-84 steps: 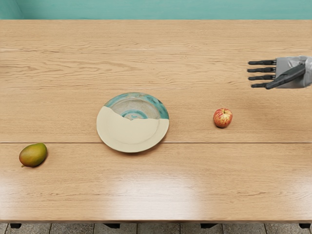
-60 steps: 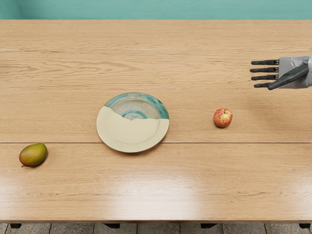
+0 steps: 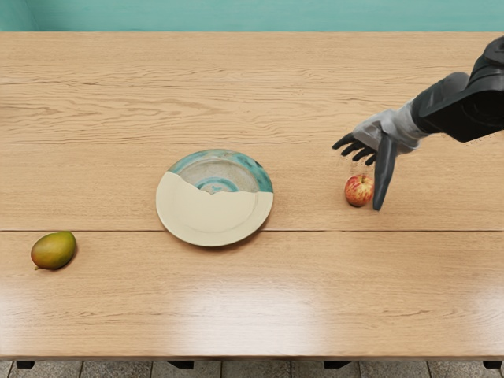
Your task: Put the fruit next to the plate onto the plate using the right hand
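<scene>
A red-and-yellow apple (image 3: 358, 190) lies on the wooden table, right of the cream and teal plate (image 3: 214, 198). My right hand (image 3: 367, 161) hangs just above and to the right of the apple. Its fingers are spread and its thumb points down beside the fruit; it holds nothing. The right forearm (image 3: 461, 102) comes in from the upper right. A green-orange mango (image 3: 53, 250) rests far left, well away from the plate. The left arm is out of view.
The table's front edge (image 3: 252, 356) runs along the bottom of the view. A teal wall (image 3: 252, 14) stands behind the table's far edge.
My right hand has swung in from the right edge, down and leftward, to just above the apple. The apple, plate and mango have not moved.
</scene>
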Robot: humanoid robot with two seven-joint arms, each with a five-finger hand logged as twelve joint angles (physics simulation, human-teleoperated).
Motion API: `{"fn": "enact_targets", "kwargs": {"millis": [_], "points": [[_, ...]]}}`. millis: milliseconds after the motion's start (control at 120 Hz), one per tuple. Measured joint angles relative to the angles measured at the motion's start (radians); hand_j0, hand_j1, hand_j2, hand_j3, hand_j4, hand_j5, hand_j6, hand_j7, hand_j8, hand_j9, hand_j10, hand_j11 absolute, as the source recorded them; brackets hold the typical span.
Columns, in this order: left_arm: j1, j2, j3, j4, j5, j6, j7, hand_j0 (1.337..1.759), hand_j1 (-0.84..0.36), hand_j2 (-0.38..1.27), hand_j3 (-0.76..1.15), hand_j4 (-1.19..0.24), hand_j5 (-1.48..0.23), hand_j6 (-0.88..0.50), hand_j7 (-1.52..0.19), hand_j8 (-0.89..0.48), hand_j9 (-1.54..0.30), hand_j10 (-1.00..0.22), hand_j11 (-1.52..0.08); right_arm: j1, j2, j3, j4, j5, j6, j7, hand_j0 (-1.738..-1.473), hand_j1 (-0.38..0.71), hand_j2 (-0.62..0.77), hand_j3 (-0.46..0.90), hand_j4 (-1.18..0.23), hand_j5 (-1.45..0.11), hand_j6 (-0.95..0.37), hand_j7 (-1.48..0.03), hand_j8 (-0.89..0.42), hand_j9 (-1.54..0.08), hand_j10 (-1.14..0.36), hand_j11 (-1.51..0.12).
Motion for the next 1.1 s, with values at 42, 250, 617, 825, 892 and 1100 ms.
{"fn": "enact_targets", "kwargs": {"millis": [42, 250, 617, 825, 892, 1100], "points": [[0.0, 0.0, 0.0, 0.0, 0.0, 0.0, 0.0, 1.658, 0.35, 0.0, 0.0, 0.0, 0.0, 0.0, 0.0, 0.0, 0.0, 0.0, 0.0, 0.031, 0.007, -0.02, 0.018, -0.037, -0.021, 0.0, -1.658, -0.35, 0.0, 0.0, 0.0, 0.0, 0.0, 0.0, 0.0, 0.0, 0.0, 0.0], [0.0, 0.0, 0.0, 0.0, 0.0, 0.0, 0.0, 1.658, 0.35, 0.0, 0.0, 0.0, 0.0, 0.0, 0.0, 0.0, 0.0, 0.0, 0.0, 0.111, 0.037, -0.148, 0.162, -0.238, -0.38, 0.0, -1.658, -0.35, 0.0, 0.0, 0.0, 0.0, 0.0, 0.0, 0.0, 0.0, 0.0, 0.0], [0.0, 0.0, 0.0, 0.0, 0.0, 0.0, 0.0, 1.658, 0.35, 0.0, 0.0, 0.0, 0.0, 0.0, 0.0, 0.0, 0.0, 0.0, 0.0, 0.045, 0.071, -0.306, 0.392, -0.428, -0.797, 0.0, -1.658, -0.27, -0.01, 0.0, -0.07, -0.09, -0.07, -0.09, -0.07, -0.09, -0.07, -0.09], [0.0, 0.0, 0.0, 0.0, 0.0, 0.0, 0.0, 1.658, 0.35, 0.0, 0.0, 0.0, 0.0, 0.0, 0.0, 0.0, 0.0, 0.0, 0.0, 0.022, 0.086, -0.363, 0.445, -0.447, -0.929, 0.0, -1.658, -0.27, -0.01, 0.0, -0.07, -0.09, -0.07, -0.09, -0.07, -0.09, -0.07, -0.09], [0.0, 0.0, 0.0, 0.0, 0.0, 0.0, 0.0, 1.658, 0.35, 0.0, 0.0, 0.0, 0.0, 0.0, 0.0, 0.0, 0.0, 0.0, 0.0, 0.006, 0.093, -0.369, 0.445, -0.451, -0.946, 0.0, -1.658, -0.26, -0.01, 0.0, -0.08, -0.1, -0.08, -0.1, -0.08, -0.1, -0.08, -0.1], [0.0, 0.0, 0.0, 0.0, 0.0, 0.0, 0.0, 1.658, 0.35, 0.0, 0.0, 0.0, 0.0, 0.0, 0.0, 0.0, 0.0, 0.0, 0.0, -0.034, 0.122, -0.365, 0.43, -0.457, -0.961, 0.0, -1.658, -0.22, -0.02, 0.0, -0.11, -0.14, -0.11, -0.14, -0.11, -0.14, -0.11, -0.14]]}}
